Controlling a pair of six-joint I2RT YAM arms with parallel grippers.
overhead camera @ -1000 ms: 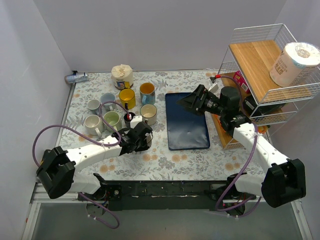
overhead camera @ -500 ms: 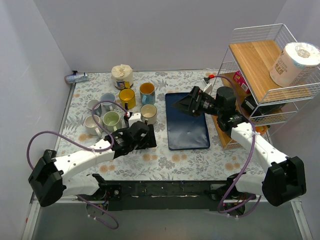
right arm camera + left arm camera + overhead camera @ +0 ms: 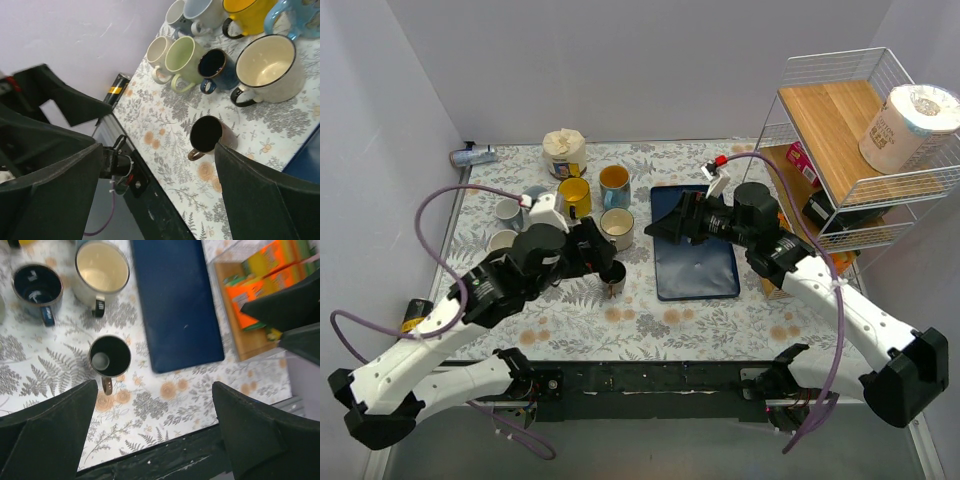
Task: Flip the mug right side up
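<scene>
on the floral-print tablecloth (image 3: 700,320), near the left of the flat navy-blue mat (image 3: 695,265), the small dark brown mug (image 3: 110,357) stands mouth up. left gripper (image 3: 154,385) and right gripper (image 3: 157,147) both gape, empty. i judge withdrawing low could clip its handle (image 3: 106,386) and topple it.
</scene>
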